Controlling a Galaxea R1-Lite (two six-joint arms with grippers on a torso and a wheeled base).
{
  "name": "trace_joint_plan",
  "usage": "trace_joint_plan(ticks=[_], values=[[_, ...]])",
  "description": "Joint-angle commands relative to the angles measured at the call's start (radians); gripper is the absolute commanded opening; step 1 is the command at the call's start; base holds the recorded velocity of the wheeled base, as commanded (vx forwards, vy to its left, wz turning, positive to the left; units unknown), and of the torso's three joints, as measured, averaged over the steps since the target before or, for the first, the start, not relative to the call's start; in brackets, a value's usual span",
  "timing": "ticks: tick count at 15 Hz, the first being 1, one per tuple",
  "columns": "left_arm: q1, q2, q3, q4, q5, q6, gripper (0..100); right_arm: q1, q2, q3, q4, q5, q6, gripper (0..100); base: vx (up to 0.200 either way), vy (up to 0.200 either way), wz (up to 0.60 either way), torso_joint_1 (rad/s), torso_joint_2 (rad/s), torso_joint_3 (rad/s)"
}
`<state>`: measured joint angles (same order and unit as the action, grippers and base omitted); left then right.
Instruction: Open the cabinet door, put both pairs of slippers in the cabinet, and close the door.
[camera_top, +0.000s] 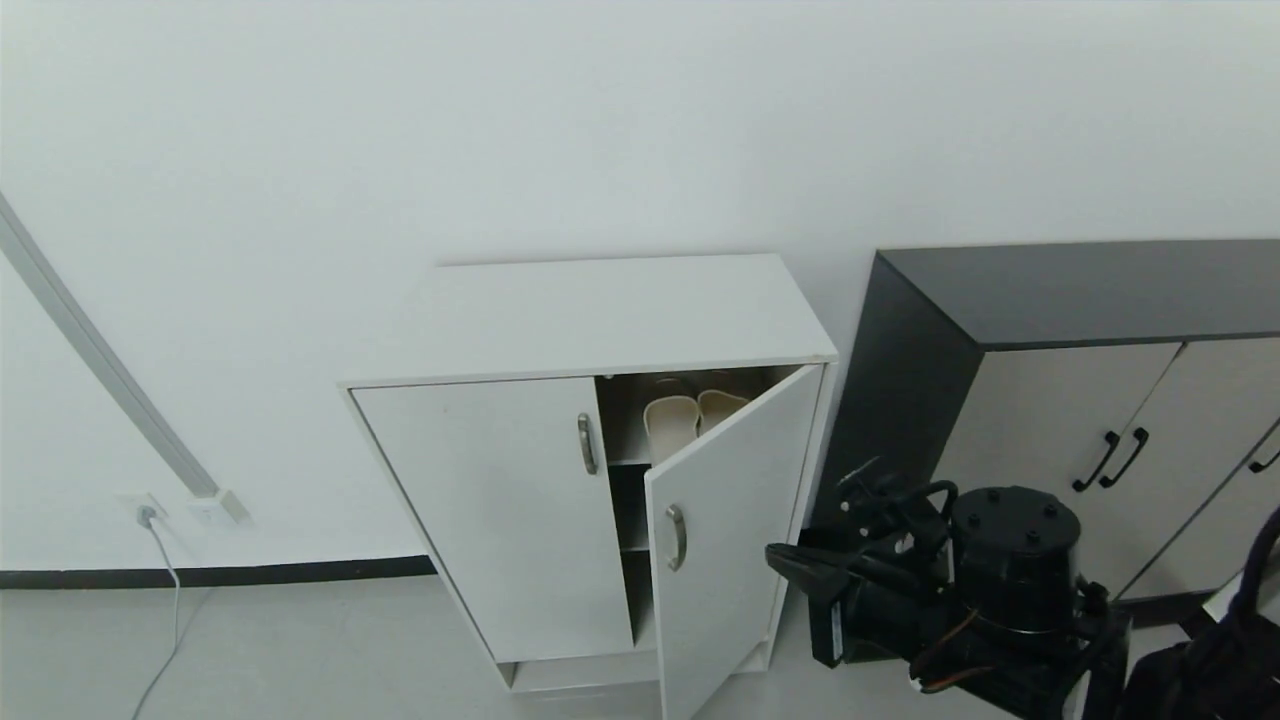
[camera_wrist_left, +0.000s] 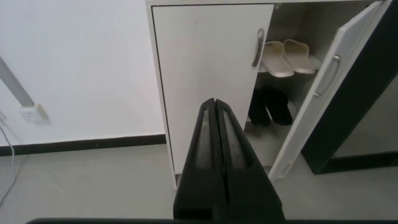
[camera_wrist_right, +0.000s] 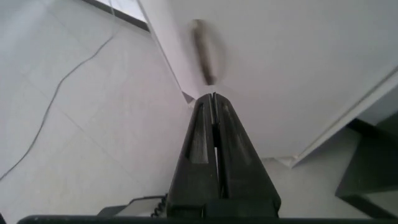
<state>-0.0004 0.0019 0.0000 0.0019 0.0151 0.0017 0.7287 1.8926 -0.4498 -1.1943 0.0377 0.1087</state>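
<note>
The beige slippers (camera_wrist_left: 289, 57) lie side by side on the upper shelf of the white cabinet (camera_top: 620, 315), in its right half. Their long axes run front to back. The rounded ends nearest the opening look like heels, though I cannot be sure. The black slippers (camera_wrist_left: 270, 107) sit as a pair on the shelf below, also lengthwise front to back.

The cabinet's right door (camera_top: 735, 520) hangs on the right-hand side and stands partly open, its free edge swung out toward the robot. A narrow wedge of the interior shows between it and the shut left door (camera_top: 490, 510). Each door carries an upright metal handle (camera_top: 677, 538) near its meeting edge.

The right gripper (camera_top: 785, 560) is held low at the outer face of the open door, below the handle and pointing toward the panel. Its fingers are pressed together with nothing between them. Whether the tip touches the panel is not clear. The left gripper (camera_wrist_left: 214, 102) is well back from the cabinet and aimed at the closed left door, its fingers likewise together and empty.

Bare floor (camera_top: 300, 650) lies in front of the cabinet and to its left. On the right a dark sideboard (camera_top: 1060, 300) stands just beside the cabinet, so the open door swings in front of its end panel. On the wall to the left, a wall socket (camera_top: 150, 512) feeds a cable (camera_top: 170, 620) that runs down to the floor.
</note>
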Motion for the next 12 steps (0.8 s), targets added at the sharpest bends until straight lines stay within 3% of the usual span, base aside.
trace_joint_plan(ticks=[1,2,5,12], values=[[0.0,0.001,0.0,0.0,0.0,0.0,0,0.012,-0.086,0.082,0.001,0.001,0.0,0,0.2,0.0,0.0,0.002,0.0,0.002],[0.0,0.001,0.0,0.0,0.0,0.0,0,0.012,-0.099,0.111,0.001,0.001,0.0,0,0.2,0.0,0.0,0.012,0.01,0.007],[0.0,0.001,0.0,0.0,0.0,0.0,0,0.012,-0.109,0.125,-0.001,0.001,0.0,0,0.0,0.0,0.0,0.0,0.0,0.0],[0.0,0.001,0.0,0.0,0.0,0.0,0,-0.022,0.023,-0.089,0.07,-0.001,0.0,0,0.0,0.0,0.0,0.0,0.0,0.0]])
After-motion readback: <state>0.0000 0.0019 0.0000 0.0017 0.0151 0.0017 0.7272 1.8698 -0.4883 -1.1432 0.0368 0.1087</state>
